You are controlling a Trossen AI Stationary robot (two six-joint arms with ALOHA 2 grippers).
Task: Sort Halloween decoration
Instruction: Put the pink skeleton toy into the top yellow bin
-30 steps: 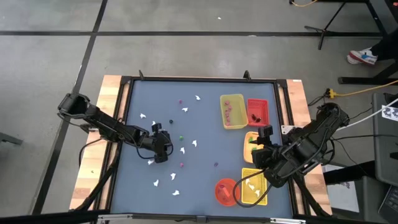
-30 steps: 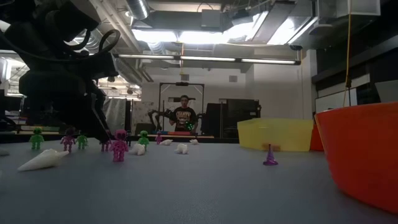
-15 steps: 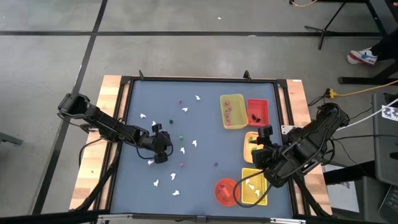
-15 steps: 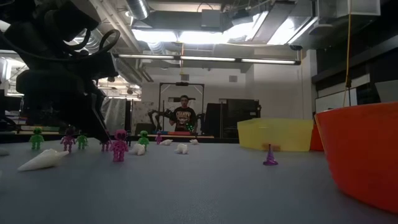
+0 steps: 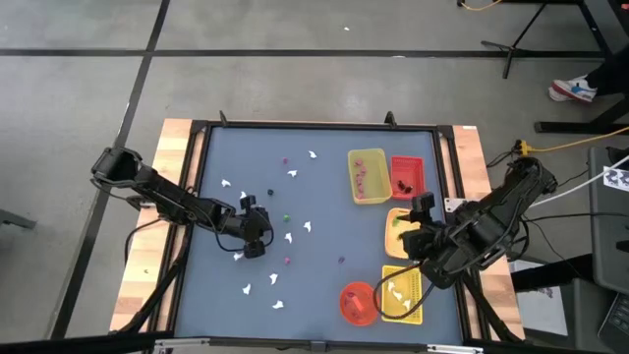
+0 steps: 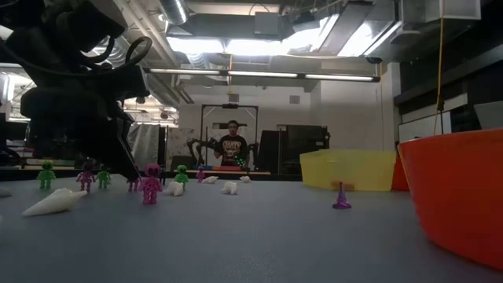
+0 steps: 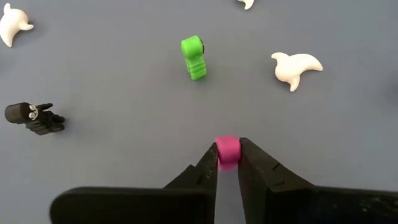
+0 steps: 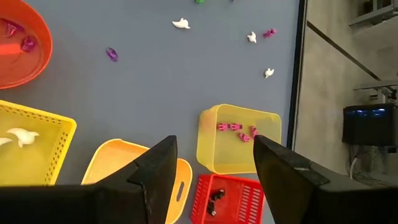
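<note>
Now, left gripper (image 7: 227, 163): fingers pinched on a pink piece (image 7: 227, 150), down at the mat in the left-centre of the high view (image 5: 252, 232); it has held that spot over the last second, so the grasp looks made but the lift not begun.
Right gripper (image 8: 214, 163): fingers spread, nothing between them; the right arm has barely moved in the high view over the last second and still hangs over the trays on the right.
What that means: a white ghost drop seems just finished on the right, and the pink piece is, I judge, the next to go.
Likely target: the upper yellow tray (image 8: 214, 146), right of centre in the high view, already holds pink bits.
Other trays: red tray (image 8: 249, 198) with dark bits, orange tray (image 8: 102, 168), red-orange bowl (image 8: 25, 65) with purple bits.
Still loose: a green piece (image 7: 194, 57), a white ghost (image 7: 295, 66) and a dark piece (image 7: 32, 117) lie apart beyond the left gripper; more ghosts are scattered across the left half of the mat (image 5: 324, 211).
</note>
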